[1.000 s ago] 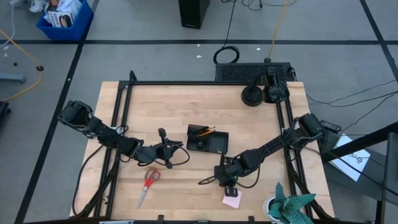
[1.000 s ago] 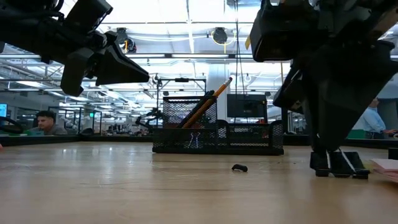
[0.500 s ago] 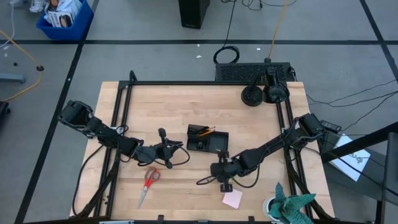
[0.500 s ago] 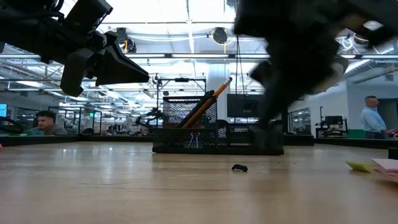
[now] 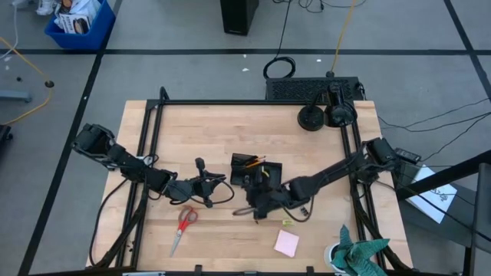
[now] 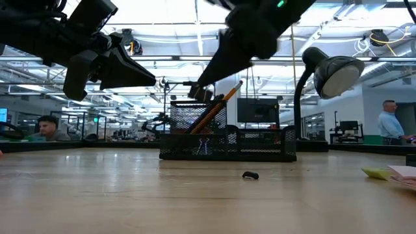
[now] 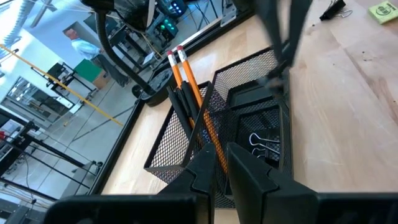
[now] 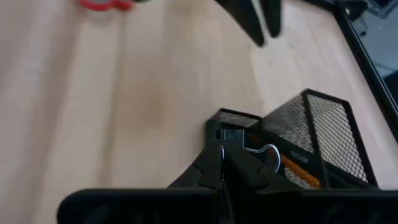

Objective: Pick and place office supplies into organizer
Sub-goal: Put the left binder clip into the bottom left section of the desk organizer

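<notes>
Right gripper (image 5: 257, 201) has swung from the pink sticky-note pad (image 5: 287, 244) over to the mesh organizer (image 5: 255, 171), fingers pressed together, seemingly pinching a binder clip, so a drop-in looks next. Left gripper (image 5: 211, 186) hovers beside the organizer, nearly closed, empty. Scissors (image 5: 181, 227) still wait.

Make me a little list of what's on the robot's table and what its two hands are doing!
organizer: black mesh, mid-table
pencils: orange, standing in organizer
scissors: red handles, lying on table
pink pad: on table
yellow pad: beside pink pad
right gripper: shut, above organizer
left gripper: waiting left of organizer
</notes>
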`<action>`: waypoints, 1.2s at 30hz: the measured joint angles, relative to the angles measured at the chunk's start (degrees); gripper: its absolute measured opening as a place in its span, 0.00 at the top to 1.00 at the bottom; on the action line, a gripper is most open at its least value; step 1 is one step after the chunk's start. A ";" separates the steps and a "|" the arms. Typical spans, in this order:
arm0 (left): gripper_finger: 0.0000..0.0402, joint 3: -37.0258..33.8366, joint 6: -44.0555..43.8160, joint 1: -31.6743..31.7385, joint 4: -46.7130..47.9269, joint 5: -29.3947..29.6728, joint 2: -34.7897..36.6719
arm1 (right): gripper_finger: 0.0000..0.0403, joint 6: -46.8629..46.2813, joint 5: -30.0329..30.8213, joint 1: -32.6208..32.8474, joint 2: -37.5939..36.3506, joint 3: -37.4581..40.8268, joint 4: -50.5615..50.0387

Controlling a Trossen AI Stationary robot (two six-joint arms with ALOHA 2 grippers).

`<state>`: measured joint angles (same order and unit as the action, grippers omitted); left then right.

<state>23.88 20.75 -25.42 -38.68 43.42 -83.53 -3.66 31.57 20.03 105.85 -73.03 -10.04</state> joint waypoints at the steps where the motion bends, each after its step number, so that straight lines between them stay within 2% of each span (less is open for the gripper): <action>1: 0.88 0.00 0.00 0.00 0.05 0.02 -0.02 | 1.00 0.00 -0.06 -0.69 0.49 0.00 0.06; 12: 0.88 0.00 0.02 0.01 0.49 0.02 0.00 | 1.00 0.28 -1.44 -4.94 6.61 0.02 0.79; 21: 0.88 0.00 0.02 0.01 0.97 0.02 -0.02 | 1.00 -0.10 -1.67 -6.01 6.63 0.02 0.76; 26: 0.88 0.00 0.03 -0.01 1.08 0.02 -0.02 | 1.00 -2.52 -4.85 -6.53 6.63 0.02 -0.23; 36: 0.88 0.01 -0.10 0.00 1.26 0.02 -0.02 | 0.92 -2.73 -7.64 -7.12 6.61 0.04 -0.31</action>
<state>23.89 20.66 -25.42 -37.43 43.44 -83.55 -6.39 23.93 12.91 112.46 -72.99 -10.35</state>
